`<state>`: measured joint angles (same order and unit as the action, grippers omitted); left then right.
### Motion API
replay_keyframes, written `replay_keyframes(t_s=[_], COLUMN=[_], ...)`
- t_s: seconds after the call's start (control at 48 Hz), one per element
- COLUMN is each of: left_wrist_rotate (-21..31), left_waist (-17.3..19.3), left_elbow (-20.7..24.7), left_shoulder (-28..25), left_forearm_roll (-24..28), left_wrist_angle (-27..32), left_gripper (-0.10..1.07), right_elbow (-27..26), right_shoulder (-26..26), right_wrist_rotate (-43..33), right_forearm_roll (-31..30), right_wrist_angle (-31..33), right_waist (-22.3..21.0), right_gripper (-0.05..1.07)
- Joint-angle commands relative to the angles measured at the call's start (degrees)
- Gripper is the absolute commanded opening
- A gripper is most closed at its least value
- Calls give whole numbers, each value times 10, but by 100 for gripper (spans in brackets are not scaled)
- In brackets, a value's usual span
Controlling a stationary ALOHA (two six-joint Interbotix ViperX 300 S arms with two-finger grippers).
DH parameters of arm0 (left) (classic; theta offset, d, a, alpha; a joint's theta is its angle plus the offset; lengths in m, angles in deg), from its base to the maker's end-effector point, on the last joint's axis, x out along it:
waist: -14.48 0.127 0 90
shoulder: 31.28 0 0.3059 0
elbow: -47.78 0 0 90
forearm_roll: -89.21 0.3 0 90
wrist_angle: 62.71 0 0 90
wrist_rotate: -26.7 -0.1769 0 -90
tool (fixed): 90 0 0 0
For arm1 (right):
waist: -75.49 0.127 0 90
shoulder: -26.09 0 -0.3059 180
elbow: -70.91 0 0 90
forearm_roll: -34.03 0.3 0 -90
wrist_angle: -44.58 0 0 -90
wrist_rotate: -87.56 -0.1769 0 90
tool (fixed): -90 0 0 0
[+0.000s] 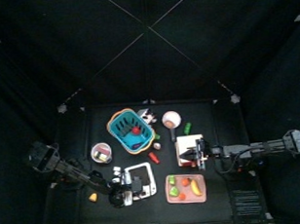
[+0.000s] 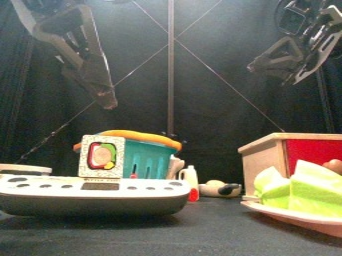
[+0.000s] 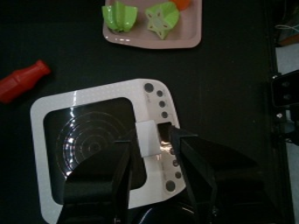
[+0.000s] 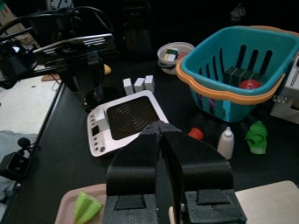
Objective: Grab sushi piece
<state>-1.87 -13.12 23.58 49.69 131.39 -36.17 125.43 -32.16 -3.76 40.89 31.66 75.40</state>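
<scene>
Teal plastic basket (image 1: 129,130): orange-rimmed, held a red piece and dark items.
Pink tray (image 1: 185,187): held green toy pieces.
Sushi piece (image 4: 177,54): on the white flat device.
Left gripper (image 3: 158,179): wide, over a white flat device (image 3: 105,149).
Right gripper (image 4: 163,140): closed, empty.

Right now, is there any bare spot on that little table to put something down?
Yes: the strip along the near edge of the table looks bare. The rest of the near half is crowded: the white flat device, the pink tray and the wooden box sit close together.
</scene>
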Motion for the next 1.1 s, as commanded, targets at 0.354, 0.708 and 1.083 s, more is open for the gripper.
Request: replay_keyframes(t_s=[0.354, 0.708, 1.083], left_wrist_rotate=[0, 0, 1], left_waist=[2, 3, 3], left_elbow=[35, 34, 37], left_shoulder=[-47, -54, -51], left_forearm_roll=[-7, -8, -7], left_wrist_angle=[-1, 25, 67], left_gripper=[75, 75, 75], right_elbow=[-2, -2, -2], right_shoulder=[-1, -2, -7], right_wrist_rotate=[0, 0, 0], right_forearm_roll=[2, 1, 1], right_wrist_angle=[-4, -3, -3], right_waist=[4, 4, 4], right_gripper=[4, 4, 3])
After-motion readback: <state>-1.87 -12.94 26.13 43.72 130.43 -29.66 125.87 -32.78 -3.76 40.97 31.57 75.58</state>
